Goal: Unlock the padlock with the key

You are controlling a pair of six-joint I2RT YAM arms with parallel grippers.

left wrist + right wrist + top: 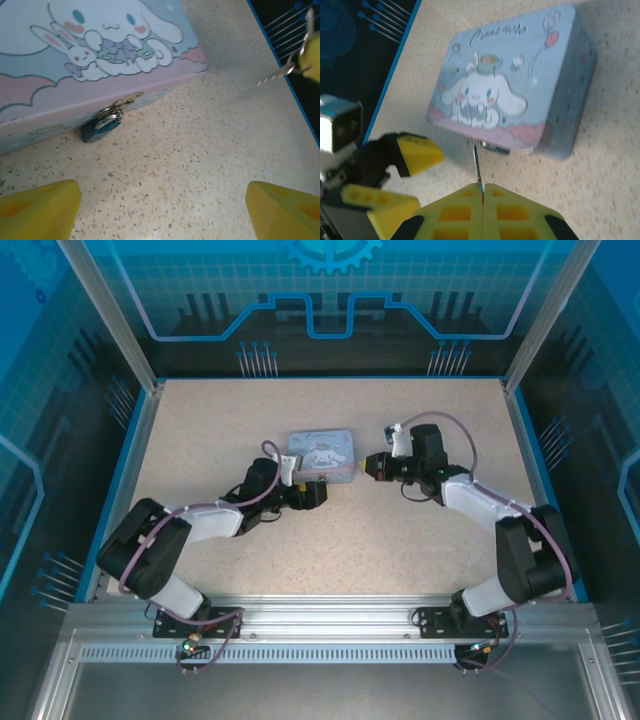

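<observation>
Right fingers (470,196): pressed together at bottom centre of the right wrist view, clamped on the key (477,165). Its thin grey blade sticks straight up out of the seam between them. The tip points at the near wall of the tin (520,75) and stops short of it.

Padlock (496,148): a small dark shape just right of the key tip, tucked under the tin's lower edge.

Left fingers (40,210): wide apart, one yellow tip in each bottom corner of the left wrist view, with nothing between them but bare speckled counter (200,150). In the right wrist view they sit at lower left (417,152), spread, near the tin's corner.

Left wrist view: the padlock (102,125) hangs from a brass clasp on the tin's (50,90) front wall. Its silver shackle is through the clasp and its dark body rests on the counter, left of centre. The key (277,77) shows at upper right, held off the counter by a yellow fingertip (312,57), well apart from the padlock.

Top view: the tin (322,452) lies mid-frame on the counter (250,410), with one arm reaching in from each side.
</observation>
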